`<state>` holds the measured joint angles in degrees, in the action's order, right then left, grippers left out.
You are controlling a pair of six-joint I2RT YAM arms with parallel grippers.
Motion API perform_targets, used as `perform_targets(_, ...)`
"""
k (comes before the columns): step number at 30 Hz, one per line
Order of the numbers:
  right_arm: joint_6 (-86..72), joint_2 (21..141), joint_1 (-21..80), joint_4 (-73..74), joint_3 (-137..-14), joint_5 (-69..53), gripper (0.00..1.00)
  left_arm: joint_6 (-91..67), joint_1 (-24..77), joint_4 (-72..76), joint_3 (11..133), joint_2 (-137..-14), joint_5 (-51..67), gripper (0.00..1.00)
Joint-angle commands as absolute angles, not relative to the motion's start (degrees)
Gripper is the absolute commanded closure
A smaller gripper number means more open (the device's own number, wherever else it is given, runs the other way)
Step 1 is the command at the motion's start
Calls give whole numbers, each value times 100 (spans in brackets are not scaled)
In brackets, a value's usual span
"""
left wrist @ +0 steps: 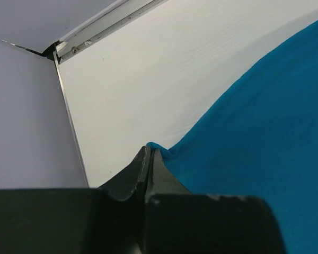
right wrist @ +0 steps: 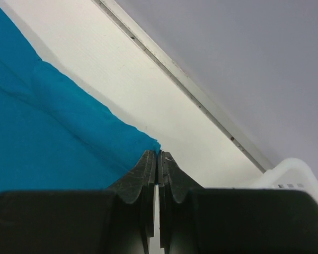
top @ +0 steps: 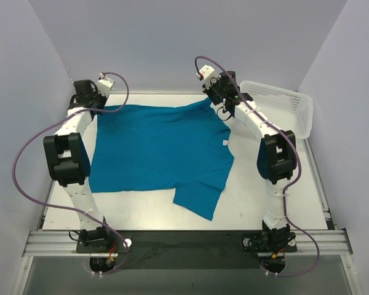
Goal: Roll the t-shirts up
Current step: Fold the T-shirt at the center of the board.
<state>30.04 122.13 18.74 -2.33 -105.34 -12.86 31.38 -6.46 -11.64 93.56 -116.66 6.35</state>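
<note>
Ok, t-shirt (top: 154, 147) is spread at the centre of the white table (top: 252, 190) with its far edge held up by both grippers, turned sideways in the top view. Neck opening is toward 3 o'clock and the hem runs along the 9 o'clock side. One sleeve points to 12–1 o'clock, the other hangs out toward 5 o'clock with its edge slightly folded. Cloth is mostly smooth, with a few shallow creases.

Left gripper (left wrist: 150, 151) sits at the shirt's 10–11 o'clock corner. Its jaws are pressed together, with a small nub of teal cloth pinched right at the tips. The rest of the shirt fans away from it toward 3–4 o'clock in the left wrist view.

Right gripper (right wrist: 157, 154) is at the far sleeve, about 1 o'clock of the shirt. Its jaws are also pressed together, and the sleeve's corner ends exactly at the tips, so it looks nipped there.

White mesh basket (top: 283, 107) stands at 2 o'clock on the table, just beyond the right gripper and apart from the shirt.
</note>
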Motion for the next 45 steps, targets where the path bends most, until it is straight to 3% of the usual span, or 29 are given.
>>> perform_targets(1, 2944, 11620, 1898, -150, -10232, -1274, 100, 3322, -721, -1143, 9264, -11241, 949, 100)
perform_targets(32, 3208, 10248, 2337, 1151, -8545, -1573, 100, 5010, -1151, -1257, 8051, -10846, 1415, 100)
perform_targets(45, 3076, 9598, 2391, 1512, -7814, -1512, 100, 5660, -1169, -2012, 7752, -10705, 1591, 100)
